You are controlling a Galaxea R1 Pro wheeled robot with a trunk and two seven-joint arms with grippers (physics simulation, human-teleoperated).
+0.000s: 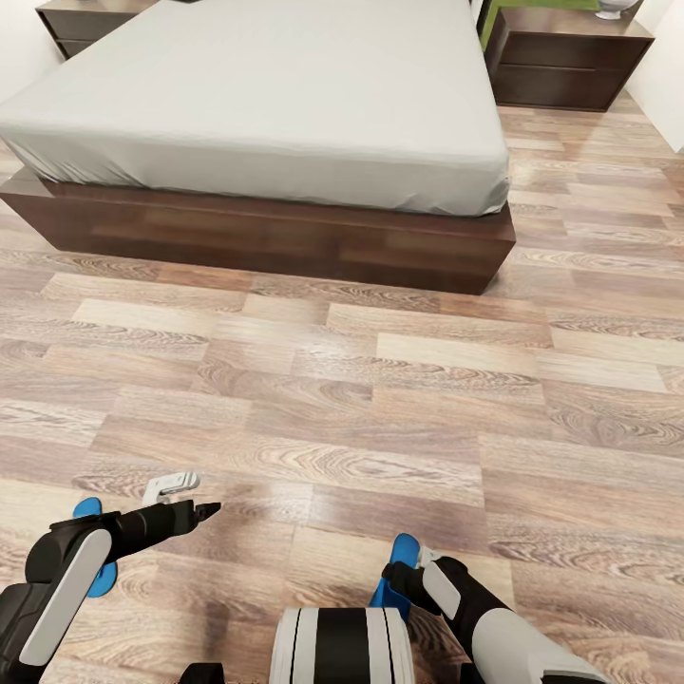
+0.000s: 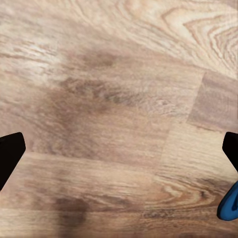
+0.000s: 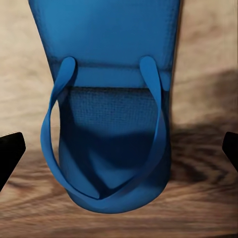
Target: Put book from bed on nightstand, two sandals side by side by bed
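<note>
Over the floor point(image 1: 380, 399), both arms' fingers point(image 3: 10, 148) spread wide, empty, the right's straddling a sandal point(image 3: 109, 109).

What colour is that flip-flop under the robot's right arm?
Bright blue, straps included. The flip-flop shows best in the right wrist view.

Sandals point(image 1: 404, 570) on floor point(image 1: 380, 408) before bed point(image 1: 275, 123)

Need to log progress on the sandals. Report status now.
Both tools open: left tool over bare floor, right tool above one sandal. Other sandal by left arm. Both far from bed. Path clear.
</note>
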